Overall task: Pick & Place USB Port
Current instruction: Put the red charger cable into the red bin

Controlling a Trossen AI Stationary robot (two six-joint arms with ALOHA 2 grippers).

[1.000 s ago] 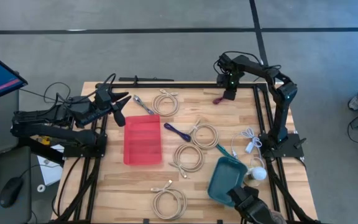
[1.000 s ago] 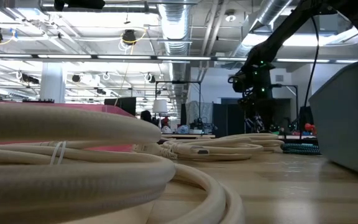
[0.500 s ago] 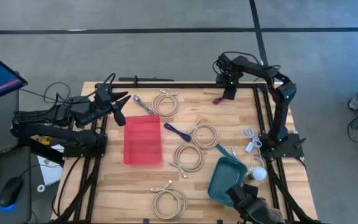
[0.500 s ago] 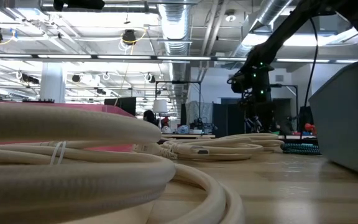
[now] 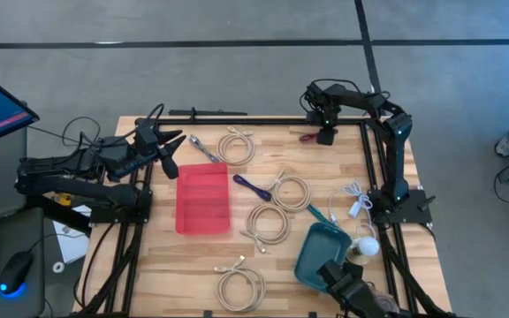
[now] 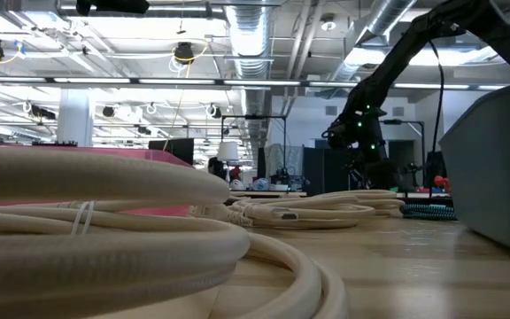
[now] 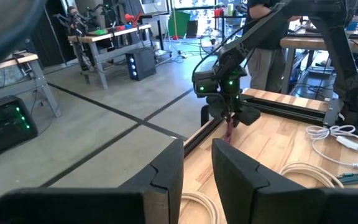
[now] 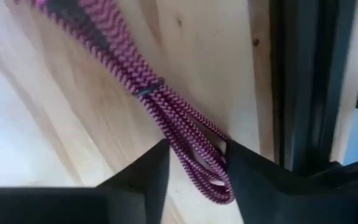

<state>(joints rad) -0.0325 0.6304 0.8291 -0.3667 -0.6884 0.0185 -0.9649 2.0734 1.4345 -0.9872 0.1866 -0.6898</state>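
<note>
Over at the far right corner of the light wooden slat table (image 5: 272, 265), the right gripper (image 5: 324, 134) is reaching down onto a bundled pink-and-black braided USB cable (image 8: 166, 112). Its two dark fingers (image 8: 138, 177) are straddling the looped end of that cable bundle with a narrow gap on either side; from here I cannot tell whether they are actually pinching it. The cable is lying flat on the wood right beside the black metal frame rail (image 8: 303, 81) at the table's edge, and from above it is showing as a short magenta streak (image 5: 307, 137) just left of the gripper.

The left gripper (image 5: 168, 152) is hovering at the far left side of the table, just beside the red rectangular plastic tray (image 5: 203, 199). Its fingers (image 7: 238, 174) are standing slightly apart with nothing between them, pointing across toward the other arm.

Scattered over the middle of the table are several coiled cream-coloured cables (image 5: 237, 144), a purple cable (image 5: 251, 186) lying just right of the tray, and a white charger with its cord (image 5: 355, 200) near the right edge. A teal plastic bin (image 5: 318, 253) is sitting toward the near right corner, well apart from the pink cable.
</note>
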